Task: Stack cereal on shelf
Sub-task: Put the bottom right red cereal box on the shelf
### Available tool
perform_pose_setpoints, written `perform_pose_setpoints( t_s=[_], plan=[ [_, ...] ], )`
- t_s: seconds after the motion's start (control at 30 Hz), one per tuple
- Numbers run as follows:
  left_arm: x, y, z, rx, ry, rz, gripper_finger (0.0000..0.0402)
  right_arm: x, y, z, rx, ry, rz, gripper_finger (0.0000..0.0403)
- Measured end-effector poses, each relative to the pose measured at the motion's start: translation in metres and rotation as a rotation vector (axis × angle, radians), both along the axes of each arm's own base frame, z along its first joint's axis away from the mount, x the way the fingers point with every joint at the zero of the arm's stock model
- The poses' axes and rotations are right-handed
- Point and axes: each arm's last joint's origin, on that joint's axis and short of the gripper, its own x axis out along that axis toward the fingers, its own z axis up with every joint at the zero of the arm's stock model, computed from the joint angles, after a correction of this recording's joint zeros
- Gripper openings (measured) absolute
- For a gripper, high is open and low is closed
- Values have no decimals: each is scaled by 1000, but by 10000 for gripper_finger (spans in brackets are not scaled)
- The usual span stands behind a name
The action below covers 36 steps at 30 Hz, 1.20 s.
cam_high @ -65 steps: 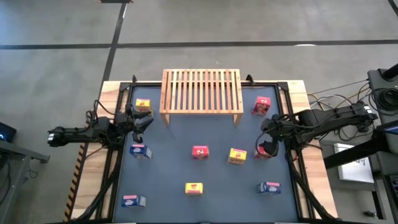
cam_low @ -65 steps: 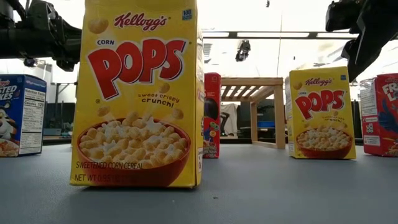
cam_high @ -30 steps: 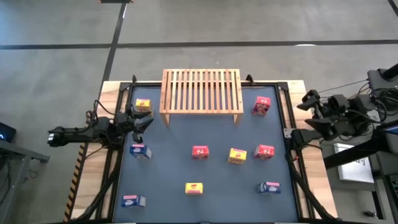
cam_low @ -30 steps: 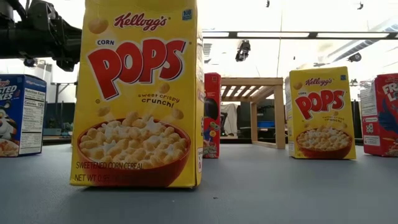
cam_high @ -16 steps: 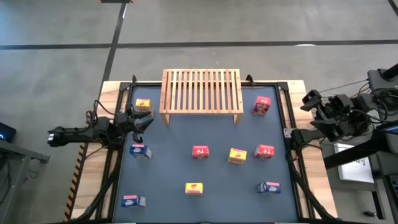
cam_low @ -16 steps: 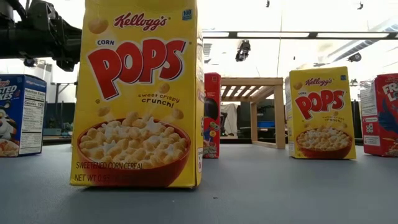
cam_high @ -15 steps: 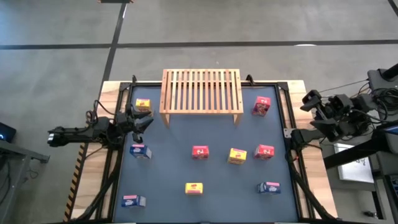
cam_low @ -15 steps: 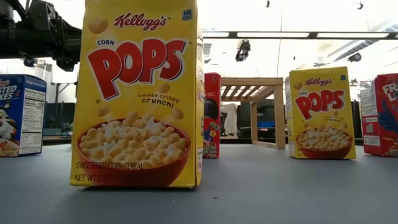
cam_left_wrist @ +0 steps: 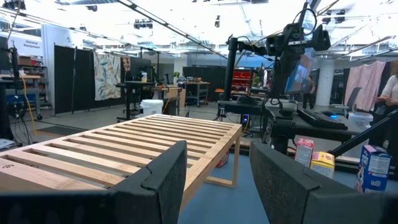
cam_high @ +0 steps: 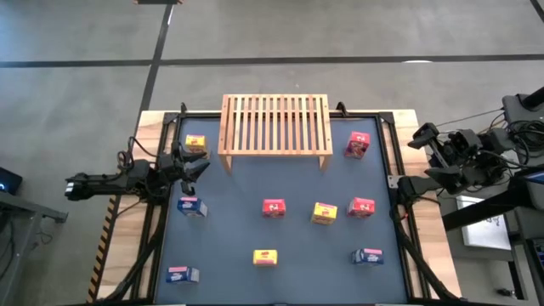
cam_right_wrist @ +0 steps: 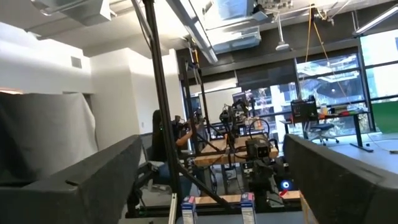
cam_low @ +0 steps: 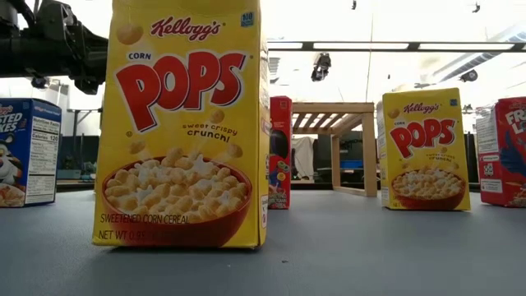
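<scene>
shelf [cam_high: 275,124]: standing at the far middle of the table [cam_high: 229,229], top bare, no box on it; showing close up in the left wrist view [cam_left_wrist: 124,149] and small in the low view [cam_low: 333,131]
cereal: nine boxes, all sitting on the table, none on the shelf
yellow boxes: one left of the shelf [cam_high: 195,143], one mid-table [cam_high: 324,213], one near the front [cam_high: 265,257]; the front one is filling the low view [cam_low: 185,123], the mid one showing further back [cam_low: 423,148]
red boxes: one right of the shelf [cam_high: 358,145], one mid-table [cam_high: 274,208], one just right of the mid yellow box [cam_high: 362,207]
blue boxes: one at the left [cam_high: 190,206], one front left [cam_high: 181,274], one front right [cam_high: 368,256]
left gripper [cam_high: 197,163]: hovering over the table's left side, between the far yellow box and the left blue box, facing the shelf; jaws standing partly spread, nothing between them, as the left wrist view is showing [cam_left_wrist: 214,174]
right gripper [cam_high: 422,136]: sitting off the table, beyond its right edge, pointing back across the table, over the boxes; jaws spread wide with nothing between them [cam_right_wrist: 211,180]
room: a person [cam_right_wrist: 163,144] sitting far off in the right wrist view
</scene>
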Motion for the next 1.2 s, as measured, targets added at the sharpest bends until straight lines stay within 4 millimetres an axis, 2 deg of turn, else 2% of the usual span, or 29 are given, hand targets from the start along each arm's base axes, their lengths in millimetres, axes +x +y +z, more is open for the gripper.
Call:
perform_pose_setpoints(
  t_s=[1.2],
  plan=[
    [0,0,0,0,0,0,160,4,1,-13,-24,135,0,398]
  ],
)
